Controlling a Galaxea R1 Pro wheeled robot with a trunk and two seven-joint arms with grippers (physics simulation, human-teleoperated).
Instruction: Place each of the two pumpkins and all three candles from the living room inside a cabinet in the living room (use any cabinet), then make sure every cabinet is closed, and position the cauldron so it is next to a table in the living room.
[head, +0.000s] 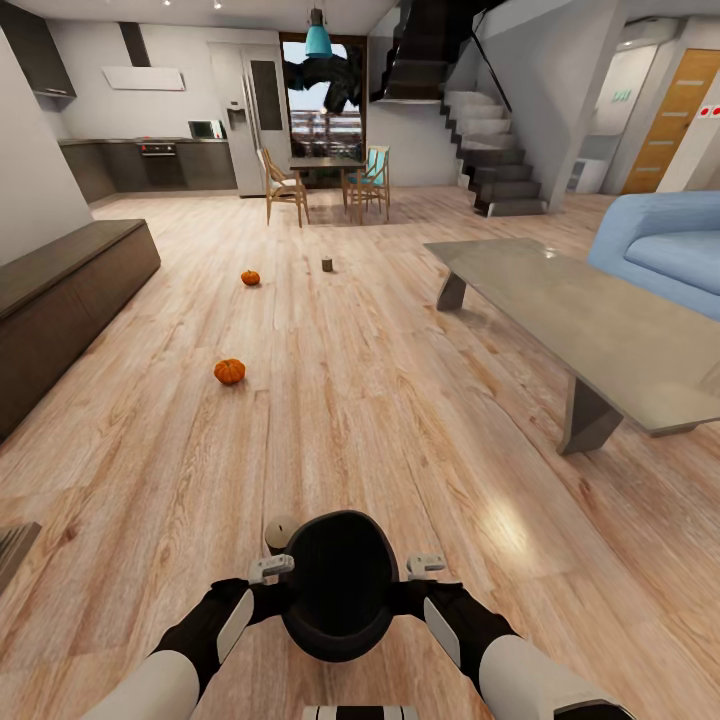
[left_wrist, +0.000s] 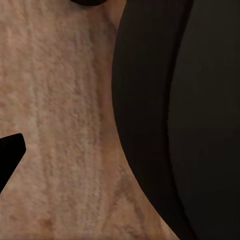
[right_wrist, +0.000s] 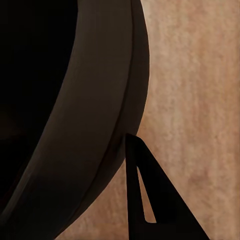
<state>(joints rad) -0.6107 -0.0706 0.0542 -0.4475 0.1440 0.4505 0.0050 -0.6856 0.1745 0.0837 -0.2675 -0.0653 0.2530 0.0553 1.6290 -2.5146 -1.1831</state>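
Note:
The black cauldron (head: 340, 585) sits low in front of me between both arms. My right gripper (head: 425, 566) is at its right rim; in the right wrist view one finger (right_wrist: 145, 200) presses the cauldron's (right_wrist: 75, 125) outer wall. My left gripper (head: 272, 568) is at the left rim; its visible finger (left_wrist: 10, 155) stands apart from the cauldron (left_wrist: 175, 125). Two orange pumpkins (head: 229, 371) (head: 250, 278) lie on the plank floor. One candle (head: 327, 264) stands farther off, another (head: 279, 529) just behind the cauldron's left side. The dark-brown cabinet (head: 70, 290) runs along the left wall, its fronts closed.
A long grey low table (head: 590, 330) stands at the right, the blue sofa (head: 665, 250) behind it. A dining table with chairs (head: 325, 180), the kitchen and a staircase (head: 490, 160) lie far ahead. Open floor stretches between me and the pumpkins.

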